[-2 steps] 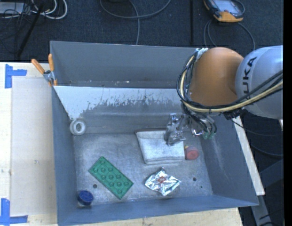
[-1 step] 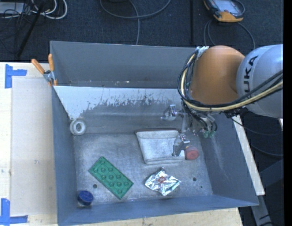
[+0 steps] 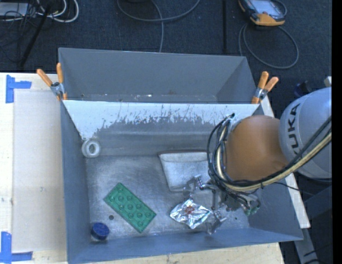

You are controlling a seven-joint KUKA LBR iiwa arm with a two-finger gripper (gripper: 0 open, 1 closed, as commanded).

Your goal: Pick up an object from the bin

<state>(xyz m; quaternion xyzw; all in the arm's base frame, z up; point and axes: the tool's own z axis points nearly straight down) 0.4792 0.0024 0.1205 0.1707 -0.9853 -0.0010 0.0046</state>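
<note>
Your gripper (image 3: pixel 213 205) hangs low over the right front of the bin (image 3: pixel 154 87), right against a crumpled silver foil wrapper (image 3: pixel 187 213) with a red patch, and you cannot tell whether it is open or closed on it. A pale shallow tray (image 3: pixel 179 169) lies just behind the wrapper. Well off to the left you see a flat green studded block (image 3: pixel 129 207), a blue cap (image 3: pixel 99 231) and a white ring (image 3: pixel 92 148).
</note>
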